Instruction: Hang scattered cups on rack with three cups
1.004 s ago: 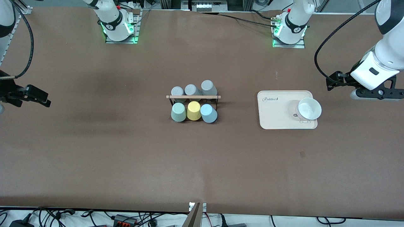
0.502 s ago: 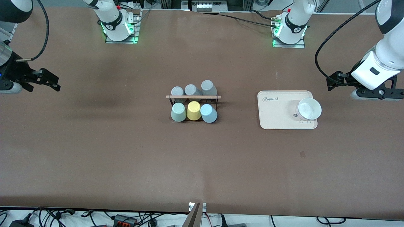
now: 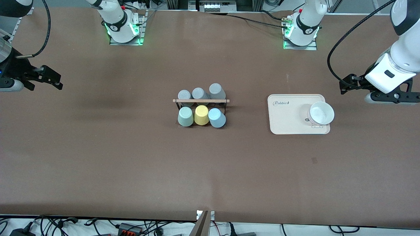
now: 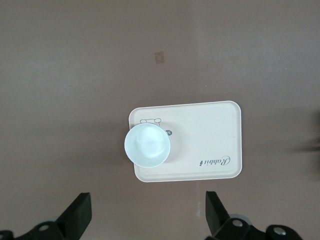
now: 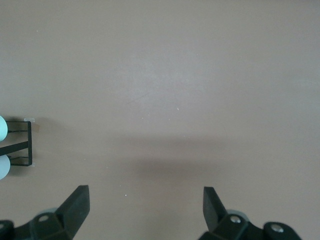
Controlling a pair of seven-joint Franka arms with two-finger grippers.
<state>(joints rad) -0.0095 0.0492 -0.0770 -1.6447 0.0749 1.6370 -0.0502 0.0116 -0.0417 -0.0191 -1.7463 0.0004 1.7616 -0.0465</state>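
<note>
The black wire rack (image 3: pixel 200 101) with its wooden rod stands mid-table. Three grey cups (image 3: pixel 199 93) sit upside down on its pegs on the side toward the robots' bases. The mint-green cup (image 3: pixel 185 116), a yellow cup (image 3: pixel 201 115) and the light blue cup (image 3: pixel 216 117) sit upside down on the side nearer the front camera. My right gripper (image 3: pixel 56 81) hangs open and empty over bare table at the right arm's end. My left gripper (image 3: pixel 343 86) hangs open and empty beside the cream tray at the left arm's end. The rack's end (image 5: pixel 22 145) shows in the right wrist view.
A cream rectangular tray (image 3: pixel 285 118) lies toward the left arm's end, with a white bowl (image 3: pixel 321 113) on it. Tray (image 4: pixel 210 135) and bowl (image 4: pixel 147 145) also show in the left wrist view. Cables run along the table's front edge.
My right gripper has shifted upward in the front view and a little toward the rack, still open. The left arm and the cups have not moved.
</note>
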